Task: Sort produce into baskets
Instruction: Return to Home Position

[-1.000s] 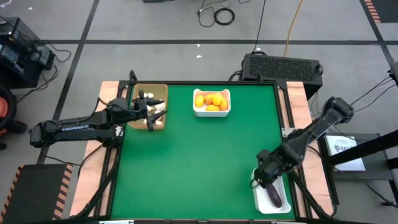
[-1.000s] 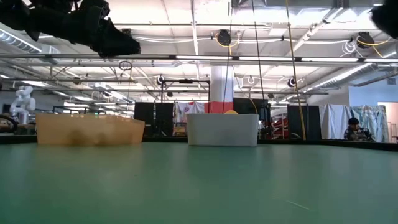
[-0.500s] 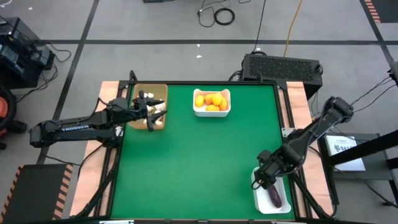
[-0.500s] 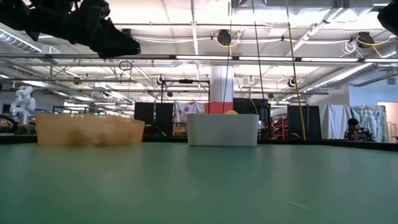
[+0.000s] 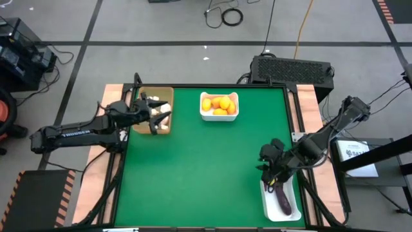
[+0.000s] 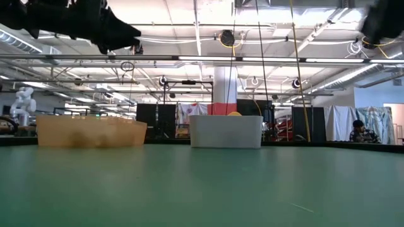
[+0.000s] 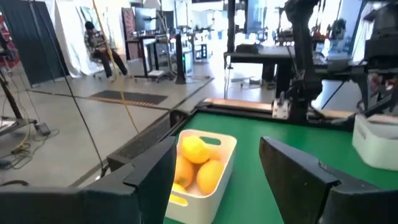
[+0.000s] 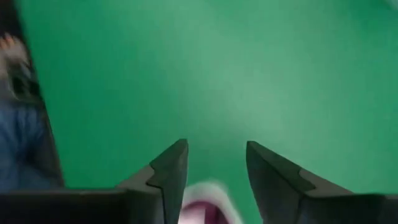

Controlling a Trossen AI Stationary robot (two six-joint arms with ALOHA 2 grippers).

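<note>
right gripper [image 8: 216, 149]: fingers apart, empty, over end of white bin [image 5: 267, 206] holding eggplant [image 5: 283, 203]. left gripper [image 7: 217, 146]: fingers apart, empty, over tan tray [image 5: 162, 93], contents probably garlic.

Left hand [image 5: 159, 116] covers part of tan tray [image 5: 165, 92]; its contents too small to tell. Right hand [image 5: 270, 183] overlaps white bin [image 5: 266, 205] end. Right wrist view smeared. Low view: left arm [image 6: 82, 22], right arm [image 6: 382, 19] cut by top edge.

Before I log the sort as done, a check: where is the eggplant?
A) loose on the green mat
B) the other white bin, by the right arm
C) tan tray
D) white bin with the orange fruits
B: the high view shows the eggplant lying inside the white bin next to the right gripper.
</note>
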